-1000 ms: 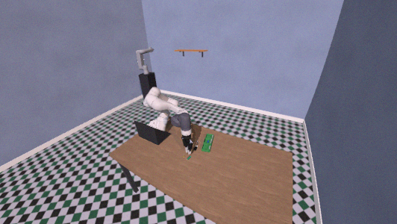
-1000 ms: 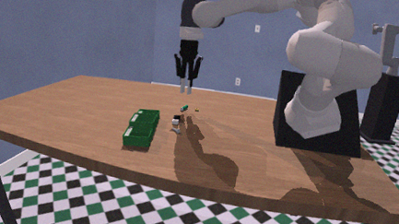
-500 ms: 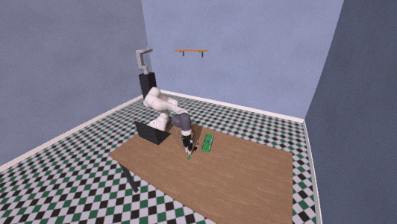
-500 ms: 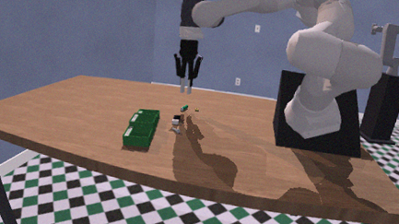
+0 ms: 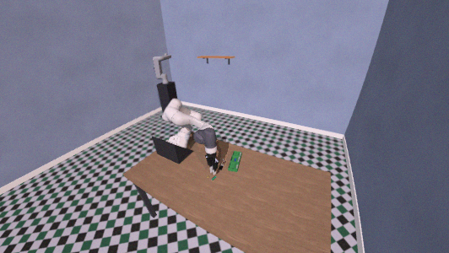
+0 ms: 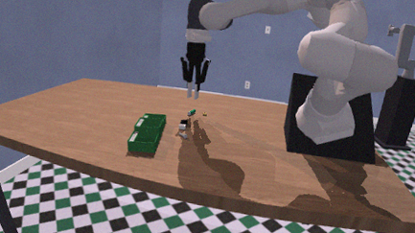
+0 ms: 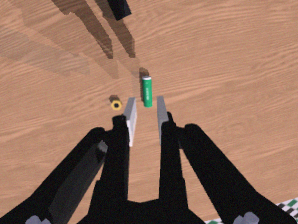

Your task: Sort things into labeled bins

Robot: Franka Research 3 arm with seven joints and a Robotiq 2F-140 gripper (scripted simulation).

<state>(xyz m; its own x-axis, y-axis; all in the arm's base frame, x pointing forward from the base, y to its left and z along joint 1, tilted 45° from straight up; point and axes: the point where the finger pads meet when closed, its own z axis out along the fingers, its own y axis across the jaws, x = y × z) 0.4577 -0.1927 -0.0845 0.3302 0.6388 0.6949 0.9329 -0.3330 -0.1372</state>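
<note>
jaws (image 5: 213, 172) (image 6: 192, 94): slightly spread, nothing pinched, above surface (image 5: 270, 198) (image 6: 98, 97) (image 7: 225, 100) | green cylinder (image 5: 213, 178) (image 6: 192, 113) (image 7: 147, 92): lying on surface | yellow ring (image 6: 204, 114) (image 7: 116, 100): beside it | green bins (image 5: 235, 161) (image 6: 146, 133): on surface

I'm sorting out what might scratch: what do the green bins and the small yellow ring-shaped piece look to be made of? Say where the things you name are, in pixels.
The green rectangular bins (image 5: 229, 169) (image 6: 141, 148): probably moulded plastic, semi-glossy, judging by their even colour and soft sheen. The small yellow hexagonal ring (image 6: 204, 114) (image 7: 112, 105): possibly brass, given its nut-like shape and golden colour, though painted plastic would look similar.
</note>
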